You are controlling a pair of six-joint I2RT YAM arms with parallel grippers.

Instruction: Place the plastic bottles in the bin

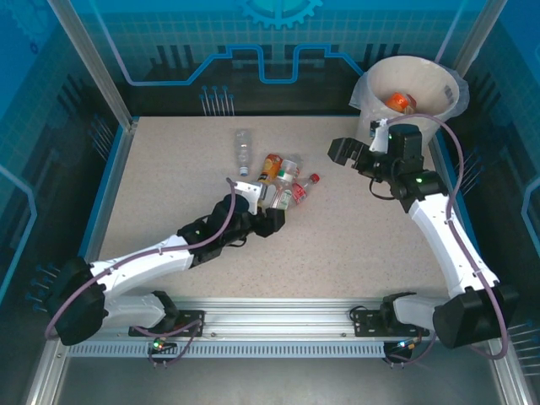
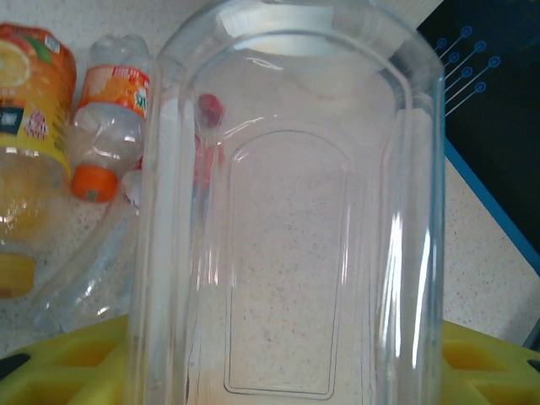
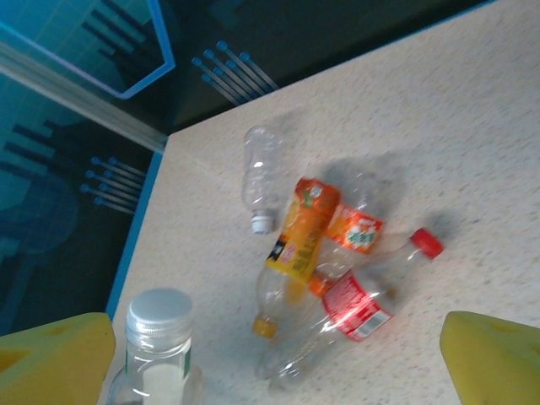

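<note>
Left claw (image 1: 272, 216) is up above the pile of plastic bottles (image 1: 285, 181) mid tabletop (image 1: 169, 186). Its yellow fingers (image 2: 59, 367) sit against both sides of a big clear bottle (image 2: 287, 253), so it's got that one clamped afaict. Right beside it on the left wrist cam are an orange-label bottle (image 2: 29, 110) and a crumpled bottle (image 2: 105, 143) w/ an orange cap. A lone bottle (image 1: 243, 148) lies a bit apart, further back. Right claw (image 1: 342, 152) hangs wide open w/ nothing gripped, btw the pile and the bin (image 1: 434, 80). A white-capped bottle (image 3: 159, 346) shows just beside one of its fingers, can't tell if it's touching. Bin's in the far right corner w/ an orange bottle (image 1: 399, 102) inside.
</note>
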